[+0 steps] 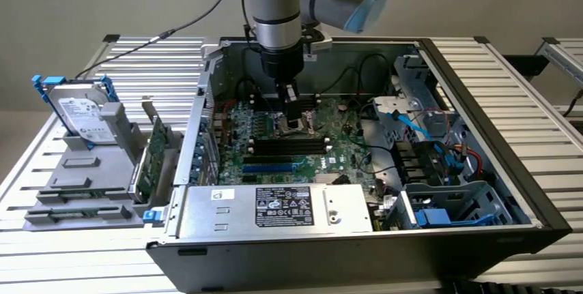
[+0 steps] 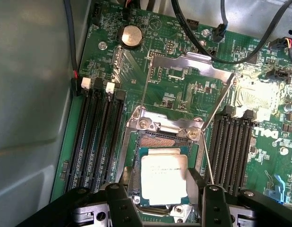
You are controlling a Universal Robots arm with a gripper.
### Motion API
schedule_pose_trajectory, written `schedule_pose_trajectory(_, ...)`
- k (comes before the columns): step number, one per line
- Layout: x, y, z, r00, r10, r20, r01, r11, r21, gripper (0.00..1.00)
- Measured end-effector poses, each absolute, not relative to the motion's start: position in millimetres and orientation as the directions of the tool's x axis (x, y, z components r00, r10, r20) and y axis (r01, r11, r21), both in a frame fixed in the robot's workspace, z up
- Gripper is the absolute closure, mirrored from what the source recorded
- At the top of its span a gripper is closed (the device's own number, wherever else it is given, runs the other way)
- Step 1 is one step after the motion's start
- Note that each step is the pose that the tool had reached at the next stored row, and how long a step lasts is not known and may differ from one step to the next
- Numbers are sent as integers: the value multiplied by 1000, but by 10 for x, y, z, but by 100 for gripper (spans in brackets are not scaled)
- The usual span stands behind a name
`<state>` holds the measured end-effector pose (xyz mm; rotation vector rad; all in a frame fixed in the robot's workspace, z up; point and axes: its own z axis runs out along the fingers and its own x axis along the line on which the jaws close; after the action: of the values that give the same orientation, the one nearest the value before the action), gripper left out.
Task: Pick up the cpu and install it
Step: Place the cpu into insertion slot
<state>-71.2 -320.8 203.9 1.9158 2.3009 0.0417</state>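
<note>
End effector (image 1: 293, 118) is down inside the open PC case (image 1: 510, 192), with RAM slots (image 2: 96, 137) either side and black cables (image 2: 198, 45) close overhead. Wrist view gets what the exterior can't: the cpu (image 2: 164, 178) clamped in it, just over the socket (image 2: 160, 141), load plate (image 2: 191, 64) flipped up.

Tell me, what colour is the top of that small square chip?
Silver-grey, with faint dark print; the cpu shows best in the wrist view.

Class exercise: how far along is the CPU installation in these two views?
Done: the cpu is over the open socket. In hand: the gripper still holds it. Left: the metal load plate stands raised, not yet clamped down.
</note>
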Motion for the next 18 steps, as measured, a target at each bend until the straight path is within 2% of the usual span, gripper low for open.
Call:
schedule_pose_trajectory(4,-712,-3209,2040,-175,980,-93,976,185,114,41)
schedule_pose_trajectory(5,-712,-3209,2039,-175,980,-93,976,185,114,35)
schedule_pose_trajectory(18,-712,-3209,1993,-175,980,-92,976,185,114,35)
